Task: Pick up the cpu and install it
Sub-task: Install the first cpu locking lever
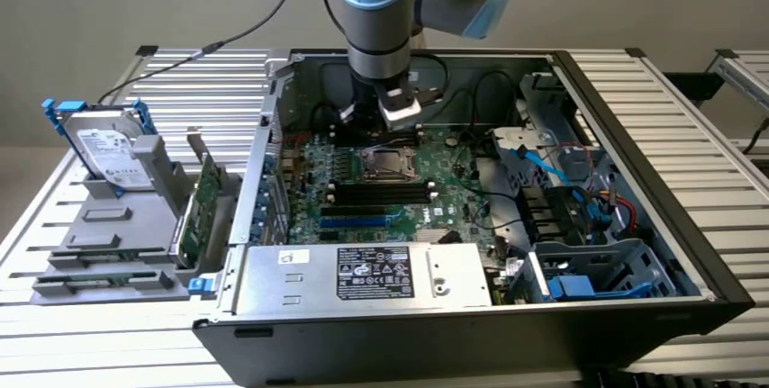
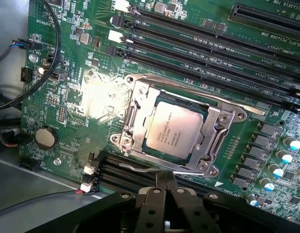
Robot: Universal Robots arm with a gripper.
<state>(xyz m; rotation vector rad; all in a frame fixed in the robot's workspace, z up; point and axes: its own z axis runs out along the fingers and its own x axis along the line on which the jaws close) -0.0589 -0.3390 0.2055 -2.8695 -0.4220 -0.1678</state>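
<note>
cpu lies flat in its socket on the green motherboard, silver top up, with the metal socket frame around its edges. end effector clenched, fingers pressed together, nothing between them. its tips sit just beside the frame, by a wire lever; contact with the lever cannot be told. exterior view: arm reaches into the open computer case on the slatted counter. hard drive stands at the exterior view's left.
</note>
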